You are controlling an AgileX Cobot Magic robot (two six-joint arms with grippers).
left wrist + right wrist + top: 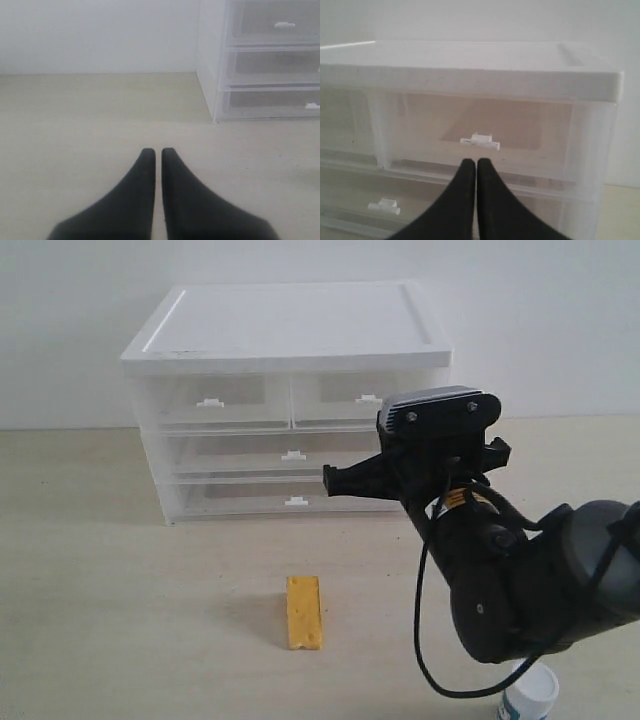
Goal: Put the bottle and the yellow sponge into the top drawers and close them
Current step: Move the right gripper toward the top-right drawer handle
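Both pairs of jaws are clenched, with nothing in them. The left gripper (158,151) has its two black fingers pressed tip to tip, with only a hairline slit between them. It hangs over the bare table (75,125) and touches nothing. The right gripper (476,162) is pinched the same way. Its tips sit just under the white tab (480,142) on one of the top drawers (530,130), the one at the cabinet's 3 o'clock side in the exterior view. A strip of drawer front shows between tips and tab, and I cannot tell whether the tips touch the front.

Only the exterior view shows the loose things. The sponge (304,612) lies flat on the table at 6 o'clock from the cabinet (290,335), well apart from it, one short end toward the drawers. The bottle (528,692) stands at 5 o'clock of the scene, close under the right arm (520,580). Only its white cap and a bit of label clear the frame edge. Both top drawers are pushed in.

That view hides the right fingers behind the wrist housing. The right wrist view supplies them, close up against the drawer. The left wrist view adds the left fingers and a corner of the cabinet.
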